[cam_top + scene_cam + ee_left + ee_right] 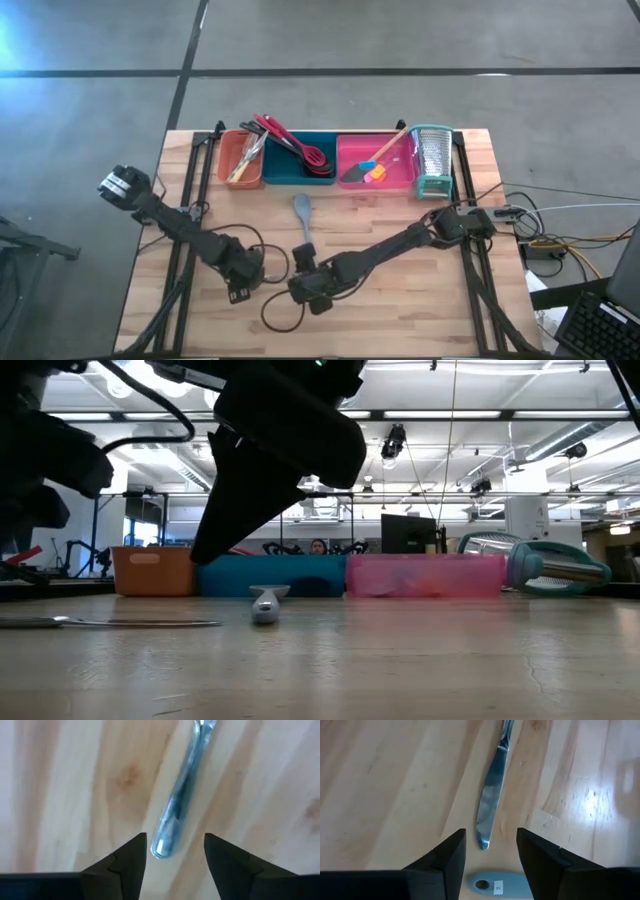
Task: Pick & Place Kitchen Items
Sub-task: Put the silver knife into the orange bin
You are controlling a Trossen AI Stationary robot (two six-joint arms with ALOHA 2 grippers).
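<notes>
A: What's nearest?

B: The left gripper [174, 857], low over the table [400, 300], jaws apart around the handle end of a metal knife [180, 805] lying flat; nothing held.

A: And the right gripper [489, 851]?

B: Just beside it, open and empty, over the knife's blade tip and the handle end of a grey spatula [303, 213].

A: Farther back?

B: Orange tray [228, 160], teal tray [284, 174] and pink tray [352, 150] hold utensils; a grater [433, 160] lies rightmost.
</notes>
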